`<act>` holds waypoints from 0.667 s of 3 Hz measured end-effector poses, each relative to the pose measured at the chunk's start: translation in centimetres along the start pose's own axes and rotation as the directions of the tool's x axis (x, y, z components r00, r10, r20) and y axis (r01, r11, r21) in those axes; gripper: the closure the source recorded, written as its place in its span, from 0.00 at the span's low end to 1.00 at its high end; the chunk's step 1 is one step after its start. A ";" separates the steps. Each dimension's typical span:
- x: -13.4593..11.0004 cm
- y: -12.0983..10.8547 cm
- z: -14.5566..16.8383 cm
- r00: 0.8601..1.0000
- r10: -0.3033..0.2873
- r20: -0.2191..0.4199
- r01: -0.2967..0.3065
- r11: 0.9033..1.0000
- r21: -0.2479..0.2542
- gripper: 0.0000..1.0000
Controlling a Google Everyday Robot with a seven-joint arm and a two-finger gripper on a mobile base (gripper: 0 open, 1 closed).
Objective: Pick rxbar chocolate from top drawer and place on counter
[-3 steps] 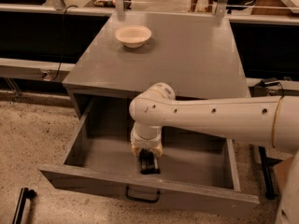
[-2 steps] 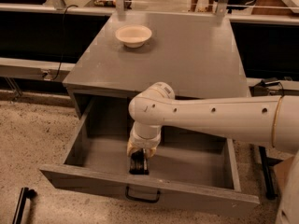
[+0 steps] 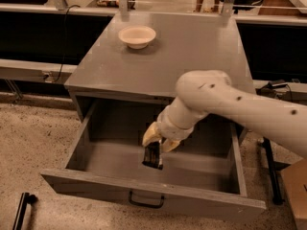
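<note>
The rxbar chocolate (image 3: 152, 156) hangs near-upright over the floor of the open top drawer (image 3: 105, 159), its upper end clenched in the gripper (image 3: 160, 143). Judged light, flat and slick-wrapped, so an end pinch may let it swing or slip. The counter (image 3: 192, 51) lies beyond, with a white bowl (image 3: 137, 36) near its back.

No words, numbers or brand marks can be read anywhere, not even on the dark snack bar (image 3: 153, 156) pinched between the fingers. The gripper (image 3: 159, 144) holds it just above the drawer (image 3: 105, 161) floor.
</note>
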State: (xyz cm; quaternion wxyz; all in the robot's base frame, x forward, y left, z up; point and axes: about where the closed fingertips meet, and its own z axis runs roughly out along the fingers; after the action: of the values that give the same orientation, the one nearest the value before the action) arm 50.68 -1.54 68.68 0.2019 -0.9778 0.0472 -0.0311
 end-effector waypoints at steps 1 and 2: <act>-0.6 0.7 -6.1 0.999 0.050 -0.017 -0.048 0.993 0.108 1.00; 0.2 1.4 -10.8 0.995 0.092 -0.028 -0.087 0.987 0.135 1.00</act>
State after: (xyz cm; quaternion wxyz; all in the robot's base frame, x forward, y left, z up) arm 49.86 -7.05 78.02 0.2672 -0.9583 0.0922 -0.0419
